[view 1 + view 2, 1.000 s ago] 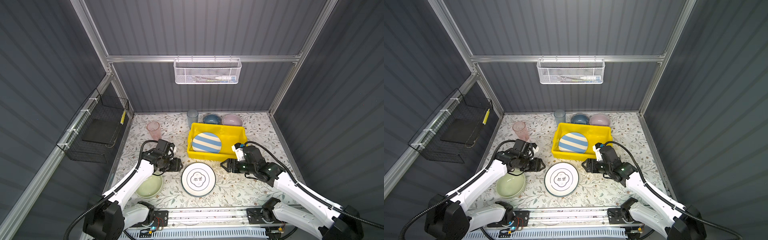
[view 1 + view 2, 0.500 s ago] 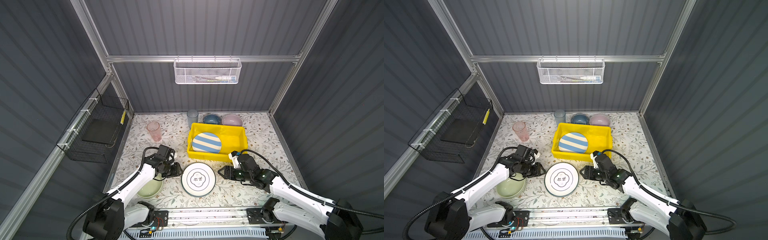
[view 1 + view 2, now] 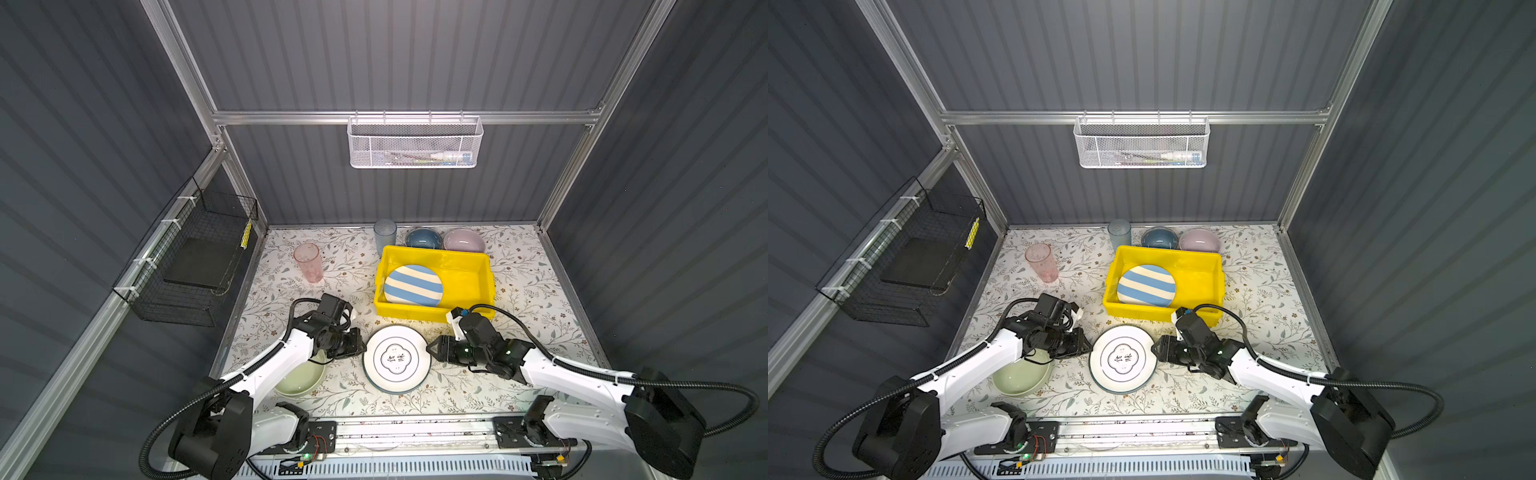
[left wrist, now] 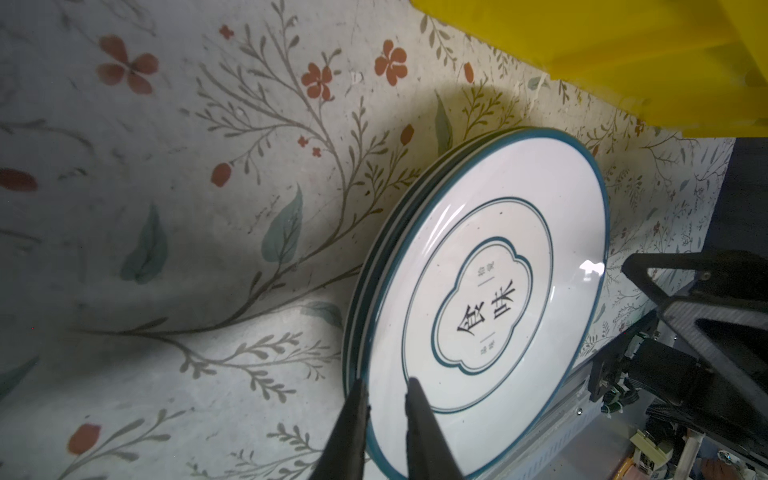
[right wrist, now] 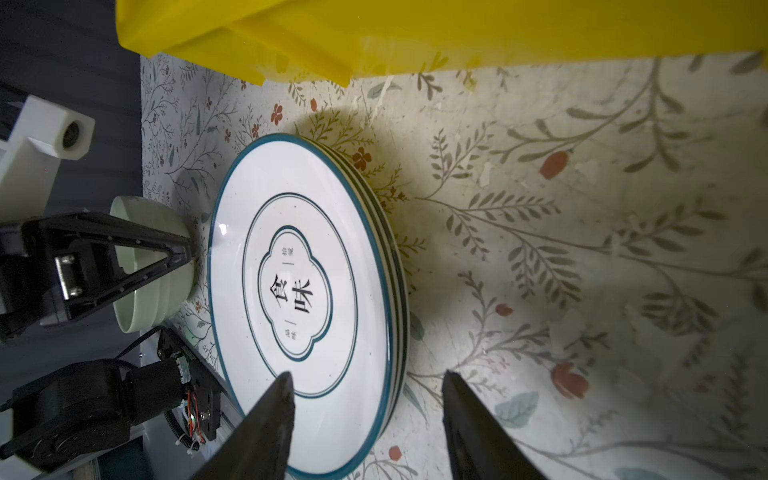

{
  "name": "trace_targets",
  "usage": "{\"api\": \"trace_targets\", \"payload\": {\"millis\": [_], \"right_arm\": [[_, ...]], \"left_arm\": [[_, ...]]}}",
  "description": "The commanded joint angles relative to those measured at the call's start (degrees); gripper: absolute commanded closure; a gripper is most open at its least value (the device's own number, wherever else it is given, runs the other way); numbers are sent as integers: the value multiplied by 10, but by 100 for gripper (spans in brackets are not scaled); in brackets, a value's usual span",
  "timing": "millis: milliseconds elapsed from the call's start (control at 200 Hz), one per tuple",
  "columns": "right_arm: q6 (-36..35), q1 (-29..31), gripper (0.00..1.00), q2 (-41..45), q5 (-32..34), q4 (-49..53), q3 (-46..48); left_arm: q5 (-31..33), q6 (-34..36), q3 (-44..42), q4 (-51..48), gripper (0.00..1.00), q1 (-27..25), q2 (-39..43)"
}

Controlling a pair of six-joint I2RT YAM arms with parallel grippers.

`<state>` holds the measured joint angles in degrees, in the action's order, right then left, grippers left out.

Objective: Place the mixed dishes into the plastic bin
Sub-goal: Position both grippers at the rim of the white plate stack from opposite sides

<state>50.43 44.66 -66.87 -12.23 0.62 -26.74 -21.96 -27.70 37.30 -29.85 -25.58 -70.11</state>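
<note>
The white plate (image 3: 397, 359) (image 3: 1123, 359) with a dark rim lies at the front middle of the mat, on top of another plate whose rim (image 5: 401, 266) shows under it. My left gripper (image 3: 361, 347) (image 4: 386, 395) is at its left edge, nearly shut and still closing at the white plate's rim. My right gripper (image 3: 430, 349) (image 5: 368, 386) is at the right edge, open, with its fingers either side of the rim. The yellow plastic bin (image 3: 488, 274) behind holds the striped plate (image 3: 412, 285). A green bowl (image 3: 299, 376) sits under my left arm.
A pink tumbler (image 3: 307, 262) stands at the left. A blue tumbler (image 3: 384, 235), a blue bowl (image 3: 423, 239) and a lilac bowl (image 3: 463, 240) stand behind the bin. A black wire basket (image 3: 195, 266) hangs on the left wall and a white mesh basket (image 3: 415, 141) on the back wall.
Both grippers came forward and down to opposite edges of the white plate. The left jaws narrowed onto its rim. The right jaws narrowed a little.
</note>
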Motion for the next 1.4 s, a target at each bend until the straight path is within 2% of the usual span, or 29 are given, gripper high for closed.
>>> {"api": "trace_targets", "payload": {"millis": [0,635,1396], "right_arm": [[10,5,42,-8,10,-22,3],[17,12,55,-43,1,-44,-3],[27,14,60,-39,-28,-75,-8]], "left_arm": [[-9,-6,-11,6,81,-4,-4],[-7,-9,-24,19,83,-8,-16],[-7,-9,-35,37,86,-10,-34]]}}
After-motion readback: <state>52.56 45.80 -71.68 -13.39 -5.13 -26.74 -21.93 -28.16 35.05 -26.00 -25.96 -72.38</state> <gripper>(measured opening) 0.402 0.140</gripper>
